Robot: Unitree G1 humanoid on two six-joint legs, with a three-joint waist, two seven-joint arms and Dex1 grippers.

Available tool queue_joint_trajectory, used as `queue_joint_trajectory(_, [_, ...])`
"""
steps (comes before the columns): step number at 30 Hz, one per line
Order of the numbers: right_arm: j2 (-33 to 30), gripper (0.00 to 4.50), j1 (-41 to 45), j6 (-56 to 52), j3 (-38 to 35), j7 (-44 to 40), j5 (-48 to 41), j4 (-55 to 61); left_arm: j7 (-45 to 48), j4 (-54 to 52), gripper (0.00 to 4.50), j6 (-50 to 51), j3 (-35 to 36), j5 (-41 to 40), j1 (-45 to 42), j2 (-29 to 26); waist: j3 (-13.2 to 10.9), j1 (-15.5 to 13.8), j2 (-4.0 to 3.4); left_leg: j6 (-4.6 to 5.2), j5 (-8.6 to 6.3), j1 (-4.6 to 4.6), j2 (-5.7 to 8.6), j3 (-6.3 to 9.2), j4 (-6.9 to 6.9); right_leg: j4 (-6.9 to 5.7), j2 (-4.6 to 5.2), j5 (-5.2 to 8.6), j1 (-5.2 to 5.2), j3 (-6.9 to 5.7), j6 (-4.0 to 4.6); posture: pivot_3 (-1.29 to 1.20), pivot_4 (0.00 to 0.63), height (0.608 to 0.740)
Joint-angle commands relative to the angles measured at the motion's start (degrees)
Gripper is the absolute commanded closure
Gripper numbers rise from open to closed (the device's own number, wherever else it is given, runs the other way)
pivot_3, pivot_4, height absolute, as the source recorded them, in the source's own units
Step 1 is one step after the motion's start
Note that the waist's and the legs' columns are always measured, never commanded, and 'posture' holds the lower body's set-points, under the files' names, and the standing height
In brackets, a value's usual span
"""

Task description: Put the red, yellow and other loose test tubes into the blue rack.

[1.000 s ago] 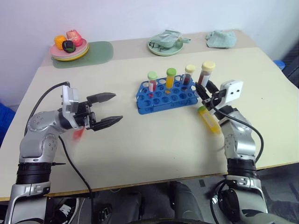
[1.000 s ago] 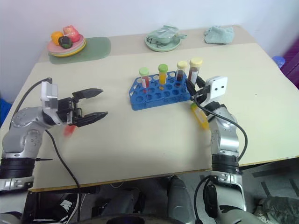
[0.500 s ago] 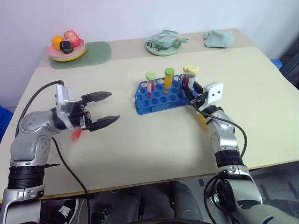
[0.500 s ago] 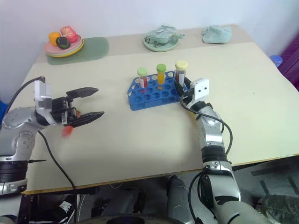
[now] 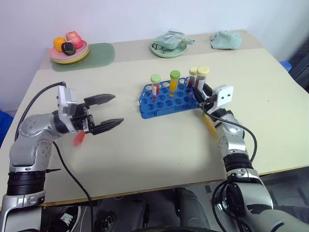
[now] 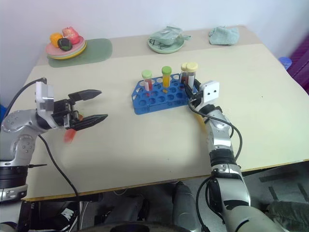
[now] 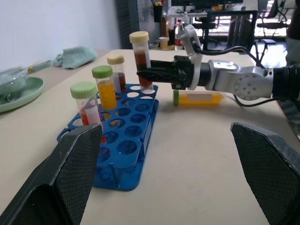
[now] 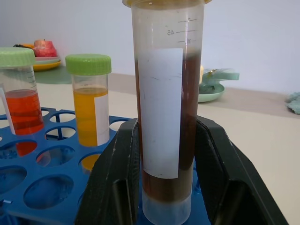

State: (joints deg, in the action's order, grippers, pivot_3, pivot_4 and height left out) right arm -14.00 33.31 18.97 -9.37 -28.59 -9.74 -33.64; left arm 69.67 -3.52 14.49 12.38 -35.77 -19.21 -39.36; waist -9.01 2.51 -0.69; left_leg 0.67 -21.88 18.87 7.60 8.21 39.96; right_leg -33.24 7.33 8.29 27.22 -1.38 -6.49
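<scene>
Table (image 5: 145,159) is carrying everything; blue rack (image 5: 166,101) is sitting mid-table w/ three tubes already standing in it: red-liquid tube w/ green cap (image 5: 156,83), yellow-liquid tube w/ green cap (image 5: 175,80), dark tube w/ cream cap (image 5: 193,76).

R gripper (image 7: 143,73) is pinching a fourth, a brown-liquid tube w/ cream cap (image 8: 165,112), upright over the rack's R-end holes, fingers (image 8: 218,161) pressing on both sides of its lower half. Can't tell if the tip is sitting in a hole yet or just above one.

L gripper (image 5: 108,112) is hanging well left of the rack, fingers spread wide, holding nothing. A small red thing (image 5: 79,138) is lying on the table just below that hand, prob. the red loose tube, too blurry to say. A yellow tube w/ green cap (image 7: 197,98) is lying flat just beside the rack, under the R forearm.

Risks, as I'm judging them:
- Tube tip catching a hole rim → light rack shoving or tipping, standing tubes spilling.
- Letting go before it's seated → tall tube toppling.
- R forearm nudging the lying yellow tube → rolling toward the table edge.
</scene>
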Motion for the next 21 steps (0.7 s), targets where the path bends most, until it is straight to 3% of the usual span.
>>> queue_joint_trajectory(1, [-0.1,2.95,-0.6,0.1,0.6,0.2,-0.3,3.3,-0.6,-2.2,0.00,0.3,0.5,-1.1,-1.7,-0.4,0.0,0.0,0.00,0.00,0.00,0.00,0.00,0.00,0.00,0.00,0.00,0.00,0.00,0.00,0.00,0.00,0.150,0.740])
queue_joint_trajectory(17, [0.8,2.95,0.4,-2.0,-0.6,-0.4,-4.3,1.4,-0.2,-2.2,0.00,1.0,1.5,-1.1,-1.6,-1.0,0.0,0.0,0.00,-0.01,-0.01,0.00,-0.02,-0.01,0.00,0.01,-0.02,0.00,0.00,0.01,0.01,0.00,0.150,0.740])
queue_joint_trajectory(21, [0.8,1.63,0.0,-3.1,-0.6,-1.7,-5.6,2.1,-0.5,-2.6,0.00,0.9,1.4,-1.0,-1.3,-0.8,0.0,0.0,0.00,-0.01,-0.01,0.00,-0.03,0.00,0.00,0.01,-0.02,0.00,0.00,0.01,0.01,0.00,0.150,0.740])
